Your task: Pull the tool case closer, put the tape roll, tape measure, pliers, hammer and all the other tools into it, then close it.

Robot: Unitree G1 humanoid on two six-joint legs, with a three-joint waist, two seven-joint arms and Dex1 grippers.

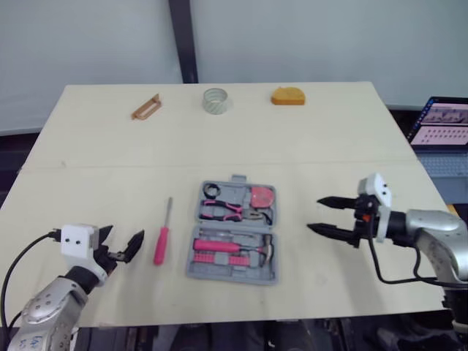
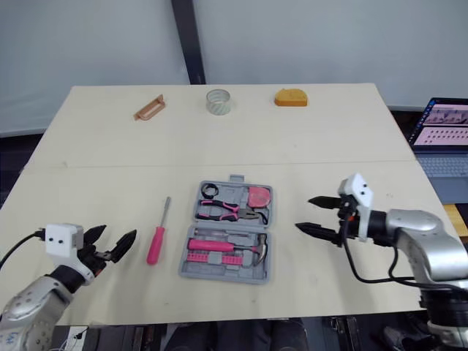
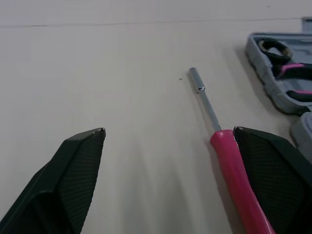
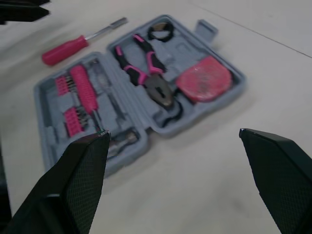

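I am looking down on a pale table [image 1: 351,131] with one grey tool case [image 1: 231,277] lying open flat at its middle, nearer my side than the far edge. Inside it, one pair of pink-handled pliers [image 1: 228,210] is sitting beside one pink tape measure [image 1: 261,196] and one small black ring [image 1: 212,190]. One hammer [image 1: 234,247] is lying in the nearer half.

One pink-handled screwdriver [image 1: 161,243] is lying loose just left of the case, shaft pointing away from me. Three things are waiting along the far edge, well apart from the case: one brown tool [image 1: 145,107], one tape roll [image 1: 216,100] and one orange bread-shaped thing [image 1: 288,96]. One laptop [image 1: 442,124] is standing off the table's right side.

The left gripper [image 1: 124,235] is hovering with its fingers spread wide, and the screwdriver handle is showing just beside one finger [image 3: 273,175]. The right gripper [image 1: 314,214] is also gaping wide and gripping nothing, aimed at the case across bare tabletop.
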